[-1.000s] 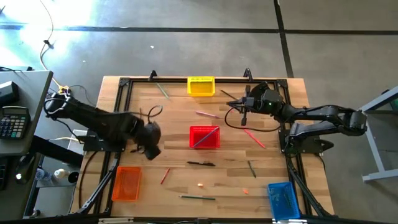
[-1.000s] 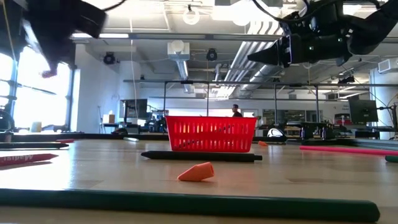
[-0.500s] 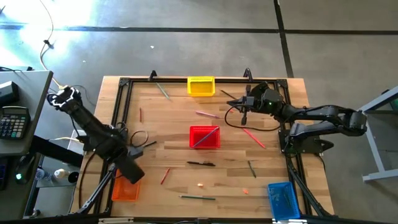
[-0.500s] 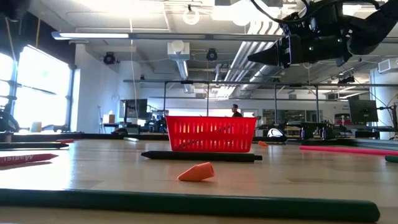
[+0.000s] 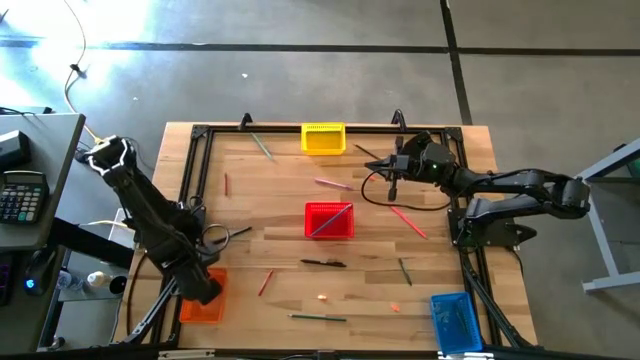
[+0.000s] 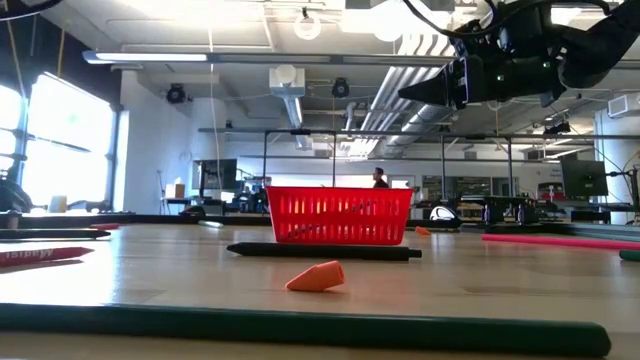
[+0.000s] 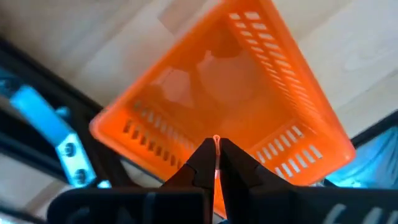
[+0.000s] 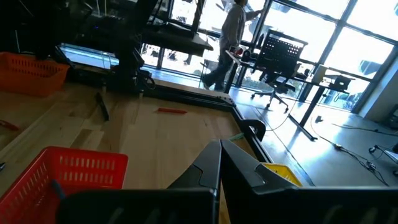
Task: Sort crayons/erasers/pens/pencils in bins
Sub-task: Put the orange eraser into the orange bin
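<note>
crayon (image 7: 216, 163) in left gripper (image 7: 213, 154) above orange bin (image 7: 186, 87)

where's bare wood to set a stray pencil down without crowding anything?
Widest free patch: between the yellow bin, red bin and the left frame rail. Another lies between orange bin and black pen. Crowded: front centre and right of the red bin.

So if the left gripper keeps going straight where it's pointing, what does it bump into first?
Most likely the orange bin. The left gripper is shut on a thin orange-red sliver and points down into that bin's open inside, so it should meet the bin's floor, though depth is hard to judge.
</note>
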Robot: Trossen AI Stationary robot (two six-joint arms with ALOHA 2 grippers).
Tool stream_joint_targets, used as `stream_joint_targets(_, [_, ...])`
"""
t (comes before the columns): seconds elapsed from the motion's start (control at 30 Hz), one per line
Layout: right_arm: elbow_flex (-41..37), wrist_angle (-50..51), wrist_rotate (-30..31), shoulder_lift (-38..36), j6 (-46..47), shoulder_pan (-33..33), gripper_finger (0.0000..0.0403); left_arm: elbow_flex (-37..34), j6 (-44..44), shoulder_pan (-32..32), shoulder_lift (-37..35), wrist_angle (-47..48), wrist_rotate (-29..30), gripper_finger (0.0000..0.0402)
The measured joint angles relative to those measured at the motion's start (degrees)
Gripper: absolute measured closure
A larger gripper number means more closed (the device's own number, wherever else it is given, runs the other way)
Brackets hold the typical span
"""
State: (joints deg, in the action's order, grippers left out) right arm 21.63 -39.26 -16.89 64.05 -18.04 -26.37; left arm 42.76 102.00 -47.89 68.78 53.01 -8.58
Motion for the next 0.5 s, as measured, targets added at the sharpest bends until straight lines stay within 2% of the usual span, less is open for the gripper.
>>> stream_joint_targets(0.23, [0.0, 0.3, 0.2, 0.0, -0.1, 0.0, 0.0403, -3.5, -0.2, -1.5, 2.6, -8.9, 0.2, 0.0401])
stream_joint_targets(0.5, [0.0, 0.6, 0.2, 0.0, -0.2, 0.0, 0.0403, -3.8, -2.4, -2.5, 6.5, -13.0, -0.4, 0.0401])
